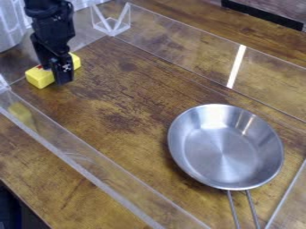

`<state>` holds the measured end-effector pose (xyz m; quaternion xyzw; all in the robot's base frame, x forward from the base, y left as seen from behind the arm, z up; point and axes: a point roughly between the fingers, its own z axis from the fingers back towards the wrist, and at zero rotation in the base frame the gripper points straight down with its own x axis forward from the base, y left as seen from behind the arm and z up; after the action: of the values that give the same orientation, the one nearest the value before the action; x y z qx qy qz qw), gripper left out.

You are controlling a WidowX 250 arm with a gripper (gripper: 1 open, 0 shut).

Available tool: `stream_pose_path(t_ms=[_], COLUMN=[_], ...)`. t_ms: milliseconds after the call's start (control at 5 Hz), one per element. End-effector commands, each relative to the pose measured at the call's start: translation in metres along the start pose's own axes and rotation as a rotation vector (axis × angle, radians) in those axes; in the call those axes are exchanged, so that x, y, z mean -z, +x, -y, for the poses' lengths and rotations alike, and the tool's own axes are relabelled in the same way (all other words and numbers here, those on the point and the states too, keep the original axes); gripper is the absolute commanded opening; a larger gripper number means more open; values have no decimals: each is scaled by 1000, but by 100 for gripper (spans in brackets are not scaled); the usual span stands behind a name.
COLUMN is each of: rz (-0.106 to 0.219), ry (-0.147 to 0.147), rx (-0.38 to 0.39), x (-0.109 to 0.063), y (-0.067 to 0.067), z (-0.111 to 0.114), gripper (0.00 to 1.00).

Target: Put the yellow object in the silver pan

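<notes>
The yellow object [42,78] lies on the wooden table at the far left, a small yellow block with a bit of red showing near its top. My black gripper [56,72] points straight down over it, jaws open and straddling the block's middle, so only that part of the block is hidden behind the fingers. Whether the pads touch it cannot be told. The silver pan [225,148] sits empty at the lower right, its thin handle running off the bottom edge.
Clear acrylic walls [84,161] border the wooden tabletop [131,89] along the front and back. A clear triangular stand [114,18] is at the top, behind the arm. A grey object [10,31] sits at the upper left edge.
</notes>
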<state>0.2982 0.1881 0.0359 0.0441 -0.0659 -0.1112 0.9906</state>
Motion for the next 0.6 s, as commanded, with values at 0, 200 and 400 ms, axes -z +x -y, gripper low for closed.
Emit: stream_pose_path(t_ms=[0,200,400], rz=[2,7,14], ry=[-8,-9,-11], rx=[-14,-13,-10], x=[5,7,9], y=[-6,-6,-6], z=[-2,-1,0], gripper=[100,100,100])
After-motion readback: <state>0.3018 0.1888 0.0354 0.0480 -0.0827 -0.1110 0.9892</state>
